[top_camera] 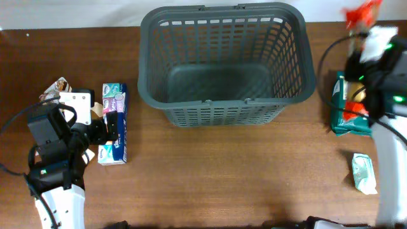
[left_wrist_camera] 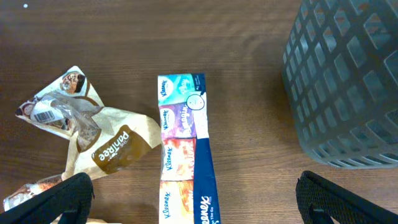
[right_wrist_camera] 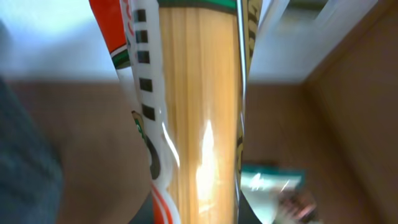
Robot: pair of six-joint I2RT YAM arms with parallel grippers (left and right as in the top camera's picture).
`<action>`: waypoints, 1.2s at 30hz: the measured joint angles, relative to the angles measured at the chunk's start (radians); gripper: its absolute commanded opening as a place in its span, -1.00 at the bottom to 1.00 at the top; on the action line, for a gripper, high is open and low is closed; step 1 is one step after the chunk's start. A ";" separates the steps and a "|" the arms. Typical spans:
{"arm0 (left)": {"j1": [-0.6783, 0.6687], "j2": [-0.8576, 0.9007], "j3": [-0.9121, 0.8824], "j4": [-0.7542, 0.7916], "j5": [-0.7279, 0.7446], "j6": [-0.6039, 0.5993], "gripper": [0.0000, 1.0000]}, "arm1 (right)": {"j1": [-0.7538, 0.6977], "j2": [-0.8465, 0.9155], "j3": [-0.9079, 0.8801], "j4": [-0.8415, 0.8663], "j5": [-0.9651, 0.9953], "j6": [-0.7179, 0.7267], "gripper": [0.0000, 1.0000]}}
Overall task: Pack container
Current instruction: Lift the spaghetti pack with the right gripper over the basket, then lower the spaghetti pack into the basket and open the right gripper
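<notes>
The dark grey slotted basket (top_camera: 216, 113) stands at the back centre with nothing in it; its corner shows in the left wrist view (left_wrist_camera: 348, 87). My left gripper (left_wrist_camera: 199, 208) is open, its fingers wide on either side of a long Kleenex tissue multipack (left_wrist_camera: 183, 155) lying on the table at the left (top_camera: 114, 124). My right gripper (top_camera: 367, 38) is at the far right, raised, and shut on a spaghetti packet (right_wrist_camera: 199, 112) with red, white and green print, whose end sticks up at the top right (top_camera: 362, 14).
A crumpled beige snack bag (left_wrist_camera: 106, 143) lies just left of the tissues. A green packet (top_camera: 350, 105) lies right of the basket under the right arm. A small pale wipes packet (top_camera: 364, 173) lies at the front right.
</notes>
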 measured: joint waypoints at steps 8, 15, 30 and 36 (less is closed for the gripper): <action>0.000 0.000 0.000 0.000 -0.002 0.000 0.99 | -0.001 -0.071 0.180 -0.093 -0.114 0.018 -0.93; 0.000 0.000 0.000 0.000 -0.003 0.000 0.99 | 0.025 -0.089 0.198 -0.108 -0.551 0.047 -0.92; 0.000 0.000 0.000 0.000 -0.003 0.000 0.98 | 0.391 -0.064 0.210 -0.165 -0.771 -0.030 -0.92; 0.000 0.000 0.000 0.000 -0.003 0.000 0.99 | 0.426 0.023 0.244 -0.201 -0.789 -0.057 -0.92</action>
